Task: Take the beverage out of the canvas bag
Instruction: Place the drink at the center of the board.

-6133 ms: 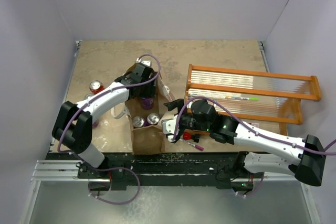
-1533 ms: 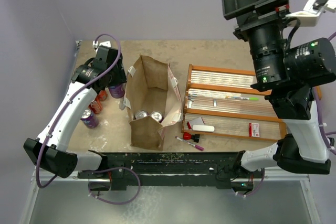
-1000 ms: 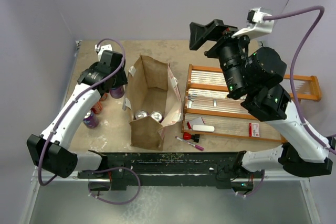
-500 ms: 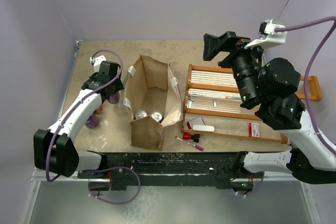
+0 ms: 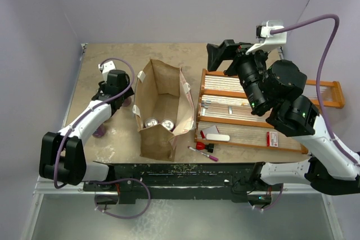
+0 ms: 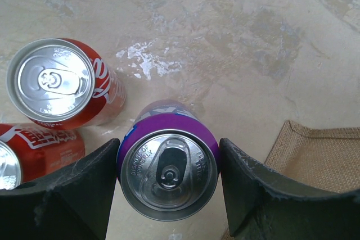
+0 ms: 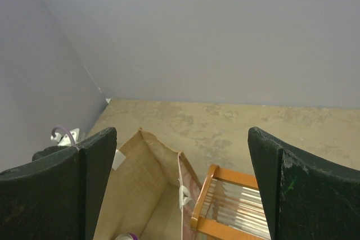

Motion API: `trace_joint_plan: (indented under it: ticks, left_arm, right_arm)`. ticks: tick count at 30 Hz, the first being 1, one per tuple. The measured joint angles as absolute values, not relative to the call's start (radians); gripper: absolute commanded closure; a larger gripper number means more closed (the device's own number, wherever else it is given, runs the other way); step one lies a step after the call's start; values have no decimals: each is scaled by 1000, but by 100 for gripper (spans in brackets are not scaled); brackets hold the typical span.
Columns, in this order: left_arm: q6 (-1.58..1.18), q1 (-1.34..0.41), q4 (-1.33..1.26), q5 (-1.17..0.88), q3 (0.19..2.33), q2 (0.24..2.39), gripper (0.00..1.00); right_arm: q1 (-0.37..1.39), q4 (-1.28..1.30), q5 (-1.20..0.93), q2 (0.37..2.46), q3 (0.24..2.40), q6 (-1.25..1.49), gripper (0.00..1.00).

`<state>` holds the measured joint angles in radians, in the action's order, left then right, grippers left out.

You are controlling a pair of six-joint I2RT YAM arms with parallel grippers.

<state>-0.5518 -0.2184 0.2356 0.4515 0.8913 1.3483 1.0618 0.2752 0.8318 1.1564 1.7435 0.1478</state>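
The tan canvas bag (image 5: 160, 91) stands open mid-table, with two silver-topped cans (image 5: 158, 123) at its bottom. My left gripper (image 5: 115, 95) is left of the bag, shut on an upright purple can (image 6: 167, 175). Its fingers (image 6: 79, 195) press both sides of the can, low over the table. The bag's corner (image 6: 315, 155) lies just right of the can. My right gripper (image 5: 222, 55) is raised high above the rack, open and empty. In the right wrist view (image 7: 180, 184) it looks out over the bag (image 7: 143, 189).
Two red cans (image 6: 53, 82) stand close to the left of the held can. Another purple can (image 5: 99, 131) stands near the left edge. The orange wooden rack (image 5: 253, 111) with small items lies right of the bag. A pink marker (image 5: 203, 153) lies in front of the rack.
My left gripper has carried the purple can away from the bag and lowered it beside the red cans. My right arm has swung up high over the rack, still open.
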Motion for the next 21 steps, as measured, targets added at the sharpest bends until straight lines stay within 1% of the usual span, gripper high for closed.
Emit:
trace_joint_plan:
  ticks: [15,16,17,18,19,21]
  left_arm:
    - [-554,-194,202,445,852,1393,100]
    - [-554,-192,199,447,851,1394,98]
    - [-556,-191,197,447,850,1394,87]
    - [-556,-190,196,447,850,1394,72]
    - [-556,-190,195,447,850,1396,59]
    - [-555,-190,193,446,850,1397,56]
  right_arm:
    - [1062,299,764,1188,1744,121,0]
    - [1062,301,762,1191,1744,120,0]
    - [1062,303,757,1192,1744,120,0]
    - [1062,304,751,1193,1743,120,0]
    - [1062,306,743,1194,1743,120,0]
    - [1062,310,732,1194,1743,117,0]
